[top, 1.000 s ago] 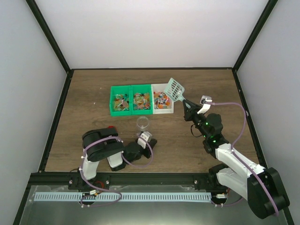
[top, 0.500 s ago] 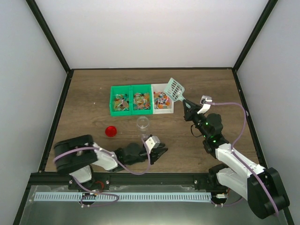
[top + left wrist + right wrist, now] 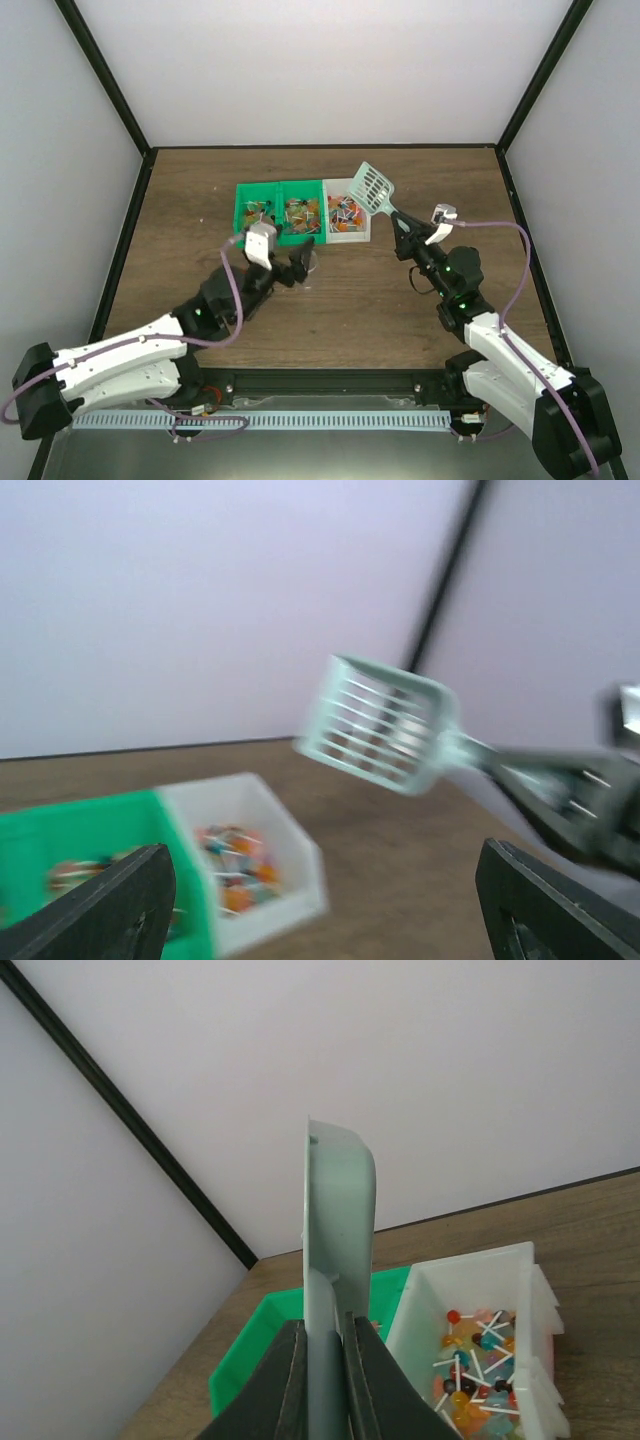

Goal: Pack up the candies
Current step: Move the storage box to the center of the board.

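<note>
The candies [image 3: 346,216] are small coloured sweets on white sticks, lying in three joined bins. They also show in the white bin [image 3: 483,1358] and, blurred, in the left wrist view as the candies [image 3: 232,866]. My right gripper [image 3: 405,233] is shut on the handle of the pale green slotted scoop [image 3: 372,190]. It holds the scoop tilted above the white bin's far right corner. In the right wrist view the scoop [image 3: 338,1230] stands edge-on between the shut fingers [image 3: 285,1385]. My left gripper [image 3: 297,262] reaches out just in front of the bins. Its fingers [image 3: 120,910] stand wide open with nothing between them.
Two green bins [image 3: 258,232] and a white bin [image 3: 366,236] stand side by side at mid-table. The left arm lies slantwise across the near left of the table. Black frame posts and pale walls close in the table on three sides.
The left arm has unfolded from near its base and swung forward to the bins, and its gripper has opened. It now covers the clear jar and red lid. The right arm barely moved.
</note>
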`<state>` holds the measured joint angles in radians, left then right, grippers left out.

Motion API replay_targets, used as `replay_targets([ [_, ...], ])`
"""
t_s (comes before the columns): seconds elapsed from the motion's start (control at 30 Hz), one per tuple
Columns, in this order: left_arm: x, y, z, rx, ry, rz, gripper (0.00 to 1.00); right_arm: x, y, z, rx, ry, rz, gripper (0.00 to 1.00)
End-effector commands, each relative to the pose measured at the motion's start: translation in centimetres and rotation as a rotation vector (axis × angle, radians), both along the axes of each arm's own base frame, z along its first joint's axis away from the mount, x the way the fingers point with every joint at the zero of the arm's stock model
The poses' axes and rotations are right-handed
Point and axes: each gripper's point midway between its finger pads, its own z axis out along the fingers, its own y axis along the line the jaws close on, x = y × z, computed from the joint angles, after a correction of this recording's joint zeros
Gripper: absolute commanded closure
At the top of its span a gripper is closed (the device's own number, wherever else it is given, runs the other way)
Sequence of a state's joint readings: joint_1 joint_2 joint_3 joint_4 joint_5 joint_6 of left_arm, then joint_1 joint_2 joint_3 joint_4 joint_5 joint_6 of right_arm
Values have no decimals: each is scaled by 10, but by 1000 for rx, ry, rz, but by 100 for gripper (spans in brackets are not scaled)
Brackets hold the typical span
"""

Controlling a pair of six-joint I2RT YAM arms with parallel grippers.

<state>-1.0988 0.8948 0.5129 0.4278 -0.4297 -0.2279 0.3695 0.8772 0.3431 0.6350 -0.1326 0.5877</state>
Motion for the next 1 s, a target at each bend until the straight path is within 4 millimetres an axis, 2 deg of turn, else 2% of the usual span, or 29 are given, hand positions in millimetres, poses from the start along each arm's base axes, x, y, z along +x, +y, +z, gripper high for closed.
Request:
replay_targets([
  [0.0,60,57,-18,144,159,323,14,-8,8,12,33,-27,72,99],
  [0.07,86,71,-18,155,206,375,13,-9,11,15,34,-29,87,99],
  [0.2,138,94,-34,193,299,457,11,-9,10,14,32,-28,82,99],
  [0.33,177,103,-52,260,366,529,6,-11,8,12,27,-26,74,99],
  [0.4,194,100,-64,289,401,530,1,-14,7,14,31,-35,76,99],
  [0.5,217,102,-85,329,460,537,0,-17,5,17,31,-48,76,99],
  [0.63,238,109,-107,361,534,560,0,-19,2,18,23,-54,59,99],
  [0.77,250,103,-127,369,587,516,0,-20,5,20,23,-60,77,99],
  [0.8,252,102,-138,388,612,507,0,-21,6,21,24,-63,85,99],
  [0.97,257,94,-173,445,694,464,8,-19,6,18,20,-56,80,99],
])
